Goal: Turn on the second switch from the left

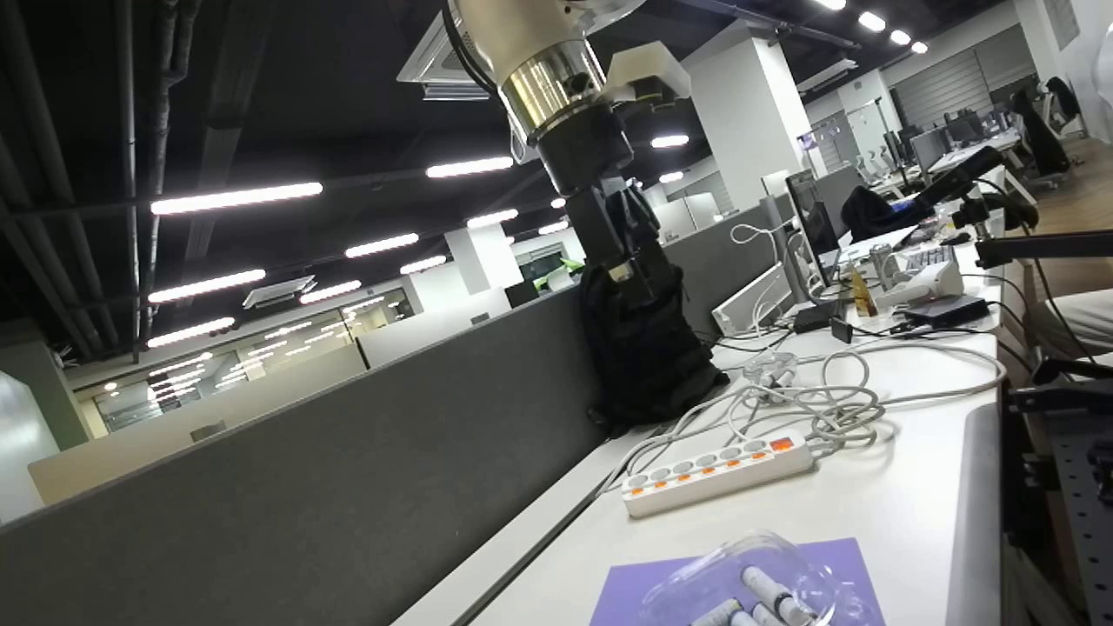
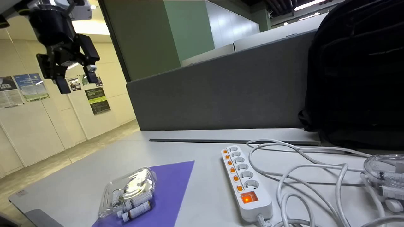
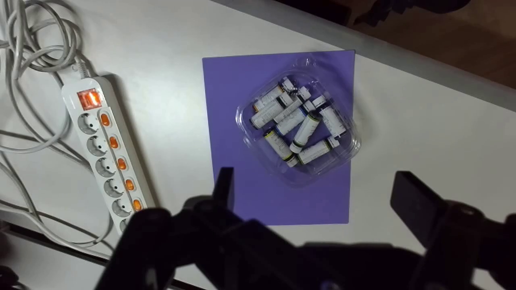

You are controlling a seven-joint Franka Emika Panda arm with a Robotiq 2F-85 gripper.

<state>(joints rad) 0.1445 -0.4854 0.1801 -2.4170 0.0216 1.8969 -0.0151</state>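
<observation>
Gripper [image 3: 312, 181] nearest the wrist cam: fingers spread wide, nothing between them, hanging well above the purple sheet [image 3: 290, 205]. Power strip [image 3: 111, 157] lies on the desk [image 3: 403, 141] beside the sheet: 6 small orange switches [image 2: 232, 170] on its sheet-facing side, 1 glowing main rocker [image 2: 249, 197] at the cord end. Step, my read: approach, no contact yet. Next: traverse from sheet to strip, bring fingers together, press down with the tips. If left = cordless end, target's the 2nd switch [image 1: 660, 483]; confirm first. Can't tell which small switches are on.

Room: bare desk between sheet and strip. Clear tray [image 3: 355, 144] of vials [image 3: 305, 132] sits on the sheet, so stay high there. Cables [image 3: 32, 151] lie beyond the strip from the sheet. Desk edge [image 3: 403, 57] passes 1 sheet corner; partition [image 2: 217, 85] is across the sheet from it, likely tight at the cordless end.
</observation>
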